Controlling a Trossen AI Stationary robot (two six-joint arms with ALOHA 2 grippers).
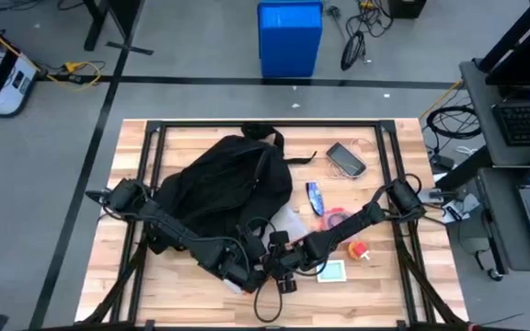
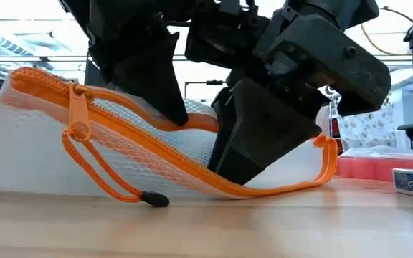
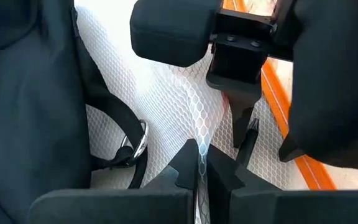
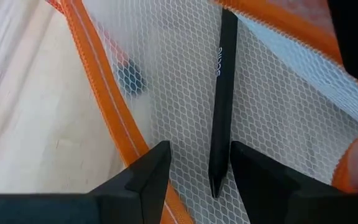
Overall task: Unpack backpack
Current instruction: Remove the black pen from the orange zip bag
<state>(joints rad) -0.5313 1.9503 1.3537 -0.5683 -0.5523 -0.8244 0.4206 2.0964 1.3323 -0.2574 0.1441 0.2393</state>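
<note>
- At the near edge of the table, the low view shows the white mesh pouch (image 2: 41, 154) up close: orange zipper trim, an orange pull (image 2: 78, 115), and a cord ending in a dark knot (image 2: 154, 201) lying on the wood.
- The left gripper (image 3: 199, 180) has its fingers pressed together on a fold of the pouch's mesh; only the left wrist view shows this pinch, with a metal ring (image 3: 138, 138) on a black strap beside it.
- The right gripper (image 4: 194, 168) has its fingers apart on the mesh, a slim black pen (image 4: 221, 99) lying between them; both wrist views show the pen.
- From above, the backpack (image 1: 219, 188) lies on the table's left-centre, behind both grippers.
- Further right lie a small card (image 1: 333, 272), a red object (image 1: 358, 249), a blue packet (image 1: 315, 197) and a phone (image 1: 346, 158).
- Beyond the table stands a blue bin (image 1: 290, 37).
</note>
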